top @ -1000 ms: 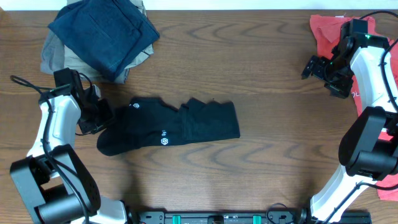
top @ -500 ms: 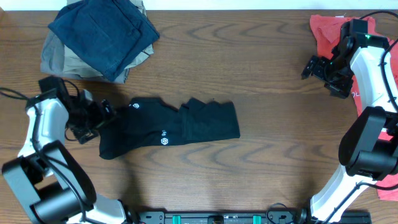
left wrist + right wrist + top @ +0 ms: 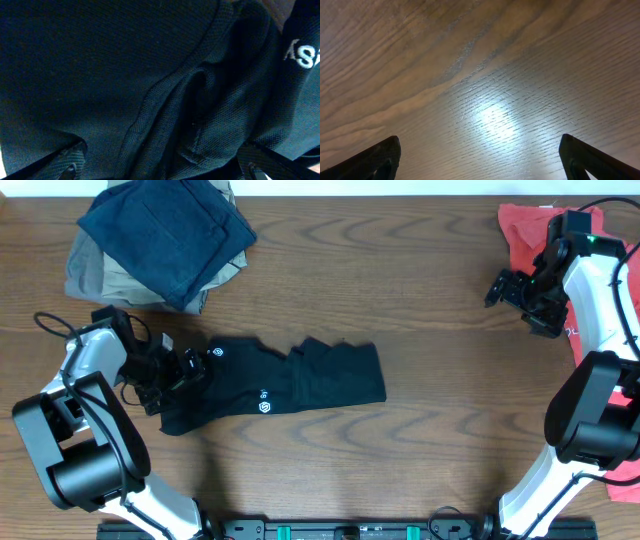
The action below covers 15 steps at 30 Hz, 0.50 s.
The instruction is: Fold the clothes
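Black soft-fabric garment (image 3: 290,385), long and rumpled with small white round logos, lies across the middle-left of the brown wooden tabletop (image 3: 420,310). Its left end is under the left gripper (image 3: 190,368), whose fingers (image 3: 70,162) stand wide apart over a bunched seam with nothing clamped. To fold well, I judge those fingers should sink onto a single edge layer, not the ridge, before closing, while the right gripper (image 3: 503,288), fingers also spread, hovers over bare wood near the coral-red shirt (image 3: 522,235), well apart from the garment.

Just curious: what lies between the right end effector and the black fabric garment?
Only bare brown wooden table, seen overhead, separates the right end effector from the black fabric garment.
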### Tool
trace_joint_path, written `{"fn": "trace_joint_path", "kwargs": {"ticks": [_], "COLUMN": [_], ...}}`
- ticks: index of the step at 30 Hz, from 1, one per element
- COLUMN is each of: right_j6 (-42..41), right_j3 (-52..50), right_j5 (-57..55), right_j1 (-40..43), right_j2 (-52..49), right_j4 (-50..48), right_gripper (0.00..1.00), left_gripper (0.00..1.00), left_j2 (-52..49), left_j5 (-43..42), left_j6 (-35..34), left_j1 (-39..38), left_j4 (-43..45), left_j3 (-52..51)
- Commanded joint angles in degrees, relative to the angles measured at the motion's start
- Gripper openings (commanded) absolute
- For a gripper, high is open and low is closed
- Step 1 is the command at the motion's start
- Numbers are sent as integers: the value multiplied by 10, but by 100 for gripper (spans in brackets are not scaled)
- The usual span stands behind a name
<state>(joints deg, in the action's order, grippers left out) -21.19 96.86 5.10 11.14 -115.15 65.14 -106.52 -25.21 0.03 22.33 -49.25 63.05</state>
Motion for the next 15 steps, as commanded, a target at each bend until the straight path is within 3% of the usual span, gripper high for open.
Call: {"fn": "trace_joint_path", "kwargs": {"ticks": [1,11,13,15], "right_j6": [9,9,9,9], "right_j3": [9,9,9,9], "right_j5": [-4,-4,-4,-4], "right_j1": [1,0,0,1], "right_j2": [-5,-5,-5,-5], "right_j4": [0,0,0,0], "right_gripper": [99,99,99,99], "left_gripper": [98,100,85,82], "left_j2": [-33,-33,-33,-33], "left_j5": [47,51,47,47], "left_j6": [12,8,8,8], "left_j1": [6,22,19,11], "left_j4": [14,33,28,24], "left_j3": [-9,-7,-7,-9]}}
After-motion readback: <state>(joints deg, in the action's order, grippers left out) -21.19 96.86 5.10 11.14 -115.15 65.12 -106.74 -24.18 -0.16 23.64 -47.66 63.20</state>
